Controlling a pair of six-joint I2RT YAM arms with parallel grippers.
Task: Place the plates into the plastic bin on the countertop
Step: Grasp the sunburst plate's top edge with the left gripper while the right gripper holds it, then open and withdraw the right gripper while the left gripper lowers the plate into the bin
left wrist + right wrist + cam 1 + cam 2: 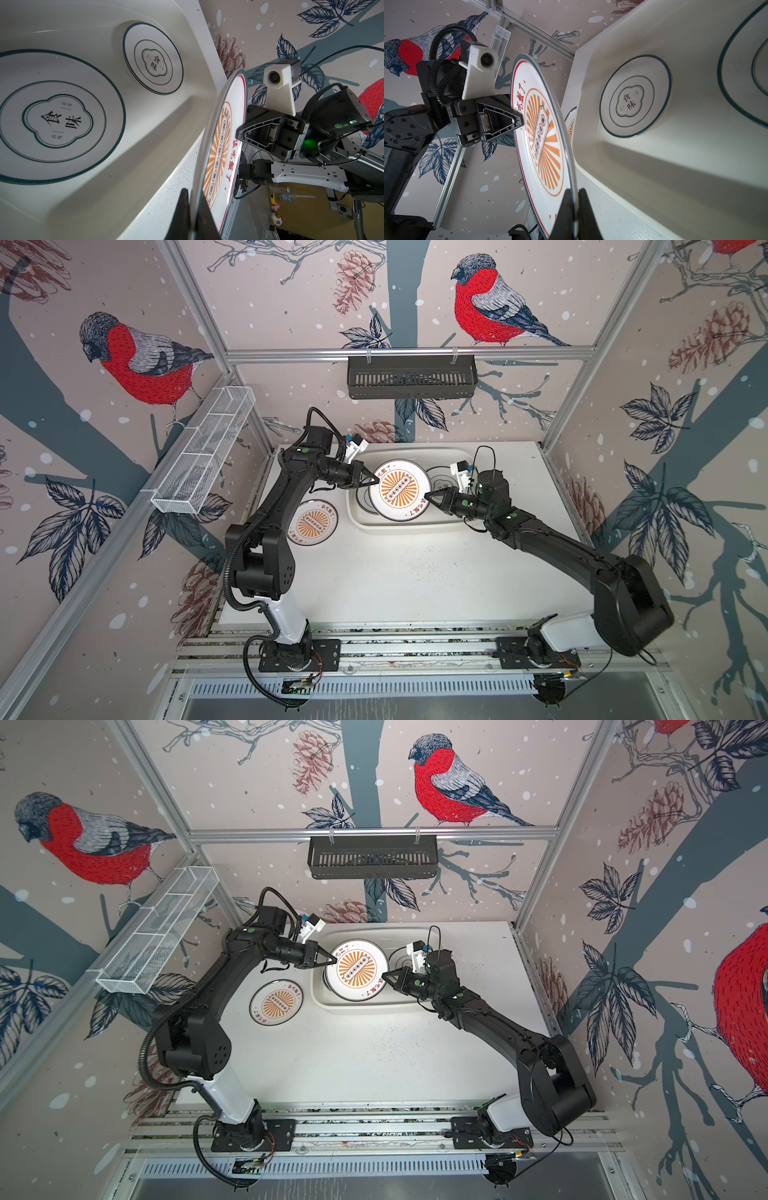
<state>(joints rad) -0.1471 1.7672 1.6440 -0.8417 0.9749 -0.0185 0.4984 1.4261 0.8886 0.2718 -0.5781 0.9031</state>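
Risk: the held plate [401,489] may slip or tip and fall onto the plates below, chipping them (both grips are thin pinches at the very rim).
Cause: arms moving out of step, or one side letting go first, would twist it out of the other pinch.
Second risk: lowered off-centre, it could catch the rim of the bin [399,528] and settle tilted.
Left gripper [376,480]: jaws clamped on the plate's left rim.
Right gripper [428,495]: jaws clamped on the opposite rim.
Held plate: sunburst up, tilted toward the front, in the air over the bin's left part.
Bin contents: a quatrefoil plate [60,116] flat on the floor under the held one, and a similar-sized quatrefoil plate [152,59] beside it, apart.
Outside: a loose plate [316,522] lies on the countertop [415,580], just left of the bin.
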